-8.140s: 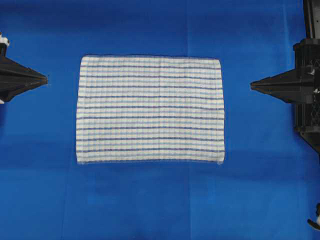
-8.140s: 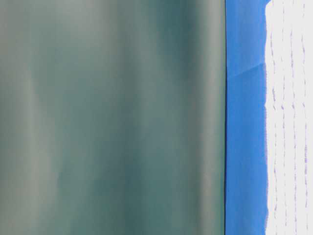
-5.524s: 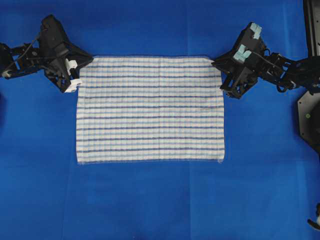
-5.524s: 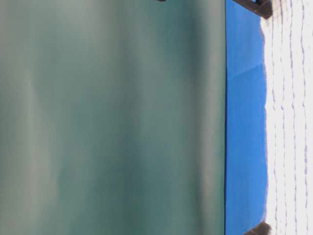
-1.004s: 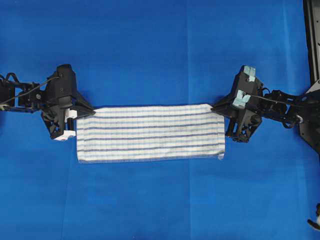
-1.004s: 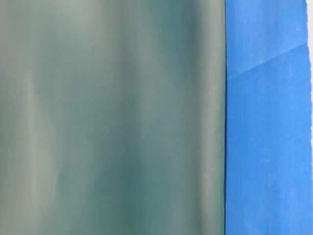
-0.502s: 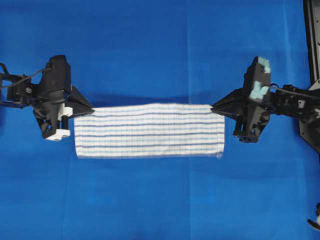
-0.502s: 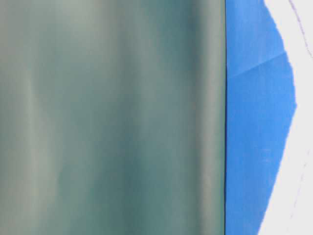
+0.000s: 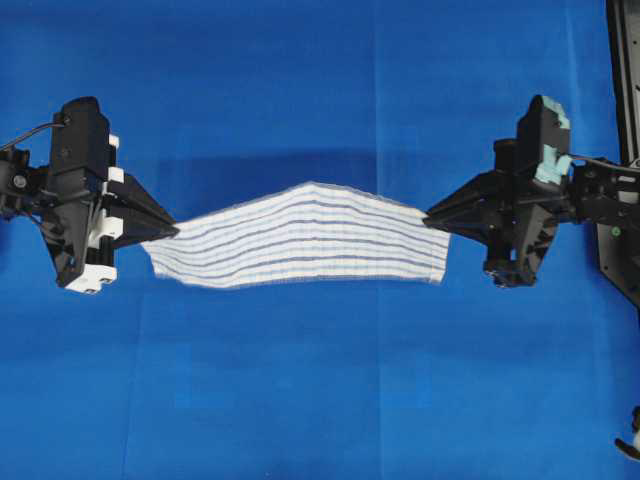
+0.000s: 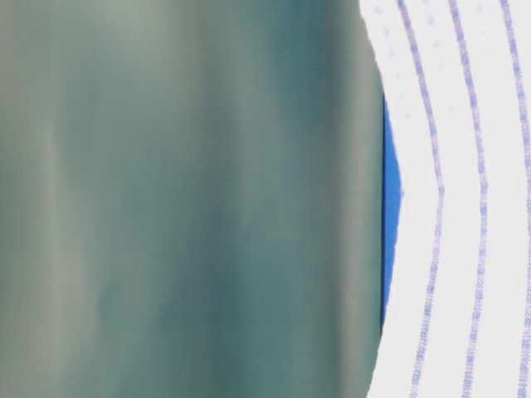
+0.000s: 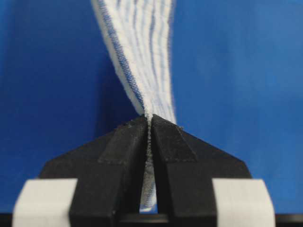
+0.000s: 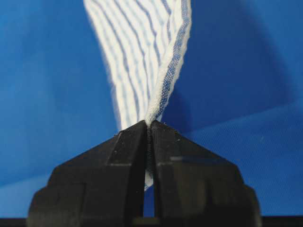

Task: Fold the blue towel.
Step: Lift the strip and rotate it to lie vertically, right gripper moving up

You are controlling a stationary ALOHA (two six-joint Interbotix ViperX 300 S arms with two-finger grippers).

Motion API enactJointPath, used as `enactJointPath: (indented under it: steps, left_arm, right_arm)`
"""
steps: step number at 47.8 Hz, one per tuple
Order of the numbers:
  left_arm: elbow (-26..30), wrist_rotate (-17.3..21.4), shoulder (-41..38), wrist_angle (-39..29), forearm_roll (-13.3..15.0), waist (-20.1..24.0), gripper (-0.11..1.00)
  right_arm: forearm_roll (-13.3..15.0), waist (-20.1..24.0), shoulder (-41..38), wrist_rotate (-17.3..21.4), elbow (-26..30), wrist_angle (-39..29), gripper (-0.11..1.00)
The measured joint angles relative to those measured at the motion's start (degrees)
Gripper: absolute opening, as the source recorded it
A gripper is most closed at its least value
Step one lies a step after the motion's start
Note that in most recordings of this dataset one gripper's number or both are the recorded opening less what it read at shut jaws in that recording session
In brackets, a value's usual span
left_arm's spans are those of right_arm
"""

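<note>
The blue towel [image 9: 300, 235] hangs in the air between the arms, above the blue-covered counter [image 9: 320, 400]. The left claw [image 9: 170, 233] and right claw [image 9: 430, 219] are each clamped on one end. One fold is laid down so far (most work remains). A second earlier it lay lower and flatter; now its middle bulges.

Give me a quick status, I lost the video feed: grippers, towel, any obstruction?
Left gripper and right gripper both shut on towel ends. Towel lifted, stretched between them, middle arched. Nothing in the way on the blue table cover.
</note>
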State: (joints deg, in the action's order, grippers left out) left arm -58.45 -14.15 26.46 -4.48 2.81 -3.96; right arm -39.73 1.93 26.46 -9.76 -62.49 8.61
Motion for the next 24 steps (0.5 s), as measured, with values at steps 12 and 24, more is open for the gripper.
enactJointPath:
  steps: [12,24]
  left_arm:
    - [2.99,-2.55,-5.01,8.26,0.09,-5.8,0.01]
    - [11.95,-2.72,-15.56,11.51,0.09,-8.09,0.01]
  right_arm:
    - [5.8,-9.93,-4.57,0.0,5.98,-3.69,0.03]
    - [11.51,-17.31,-9.14,-0.09,12.39,-7.03,0.03]
